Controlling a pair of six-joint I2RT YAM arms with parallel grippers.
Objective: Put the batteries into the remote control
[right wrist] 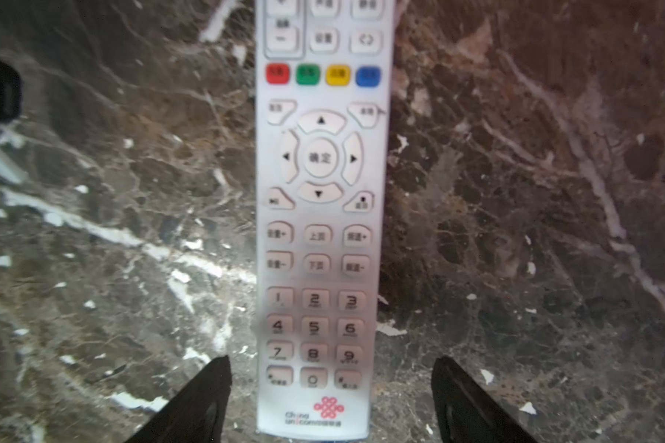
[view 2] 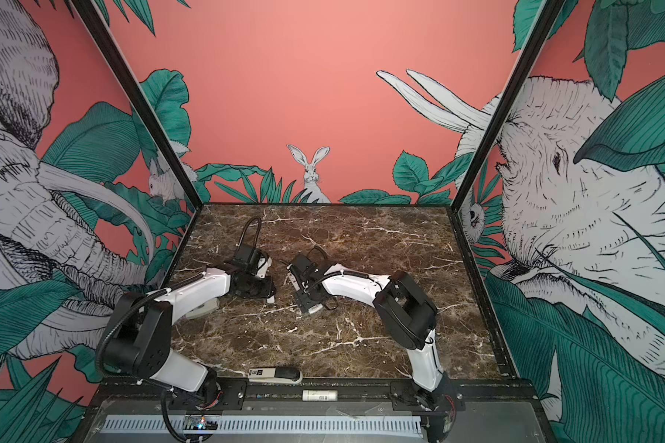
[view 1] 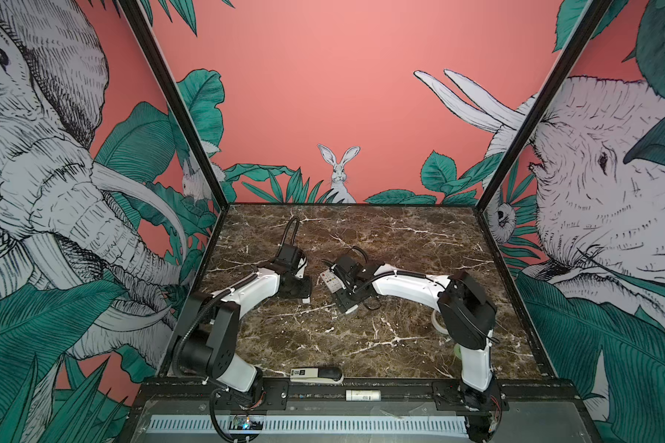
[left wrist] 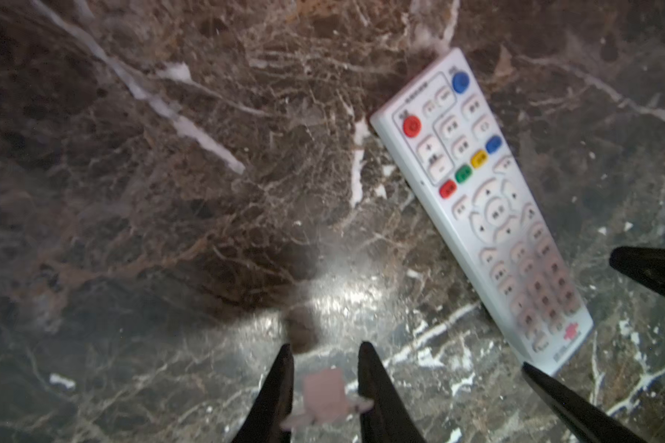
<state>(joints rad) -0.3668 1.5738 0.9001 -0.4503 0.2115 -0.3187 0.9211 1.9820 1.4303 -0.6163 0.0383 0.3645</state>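
The remote control (right wrist: 319, 230), a slim white bar, lies buttons up on the dark marble near the table's middle (view 1: 330, 283). Its red power button is at one end (left wrist: 412, 125) and its red logo at the other. My right gripper (right wrist: 331, 364) is open and straddles the logo end, with both fingers clear of the remote's sides. My left gripper (left wrist: 325, 347) hangs just left of the remote with its fingers close together. A small blurred pinkish patch shows between them, and I cannot tell what it is. The batteries are out of view.
A white-and-black stapler (view 1: 315, 374) lies at the table's front edge. A white labelled tube (view 1: 363, 395) rests on the black front rail. A pale tape roll (view 1: 438, 320) sits partly behind the right arm. Printed walls close in the left, back and right sides.
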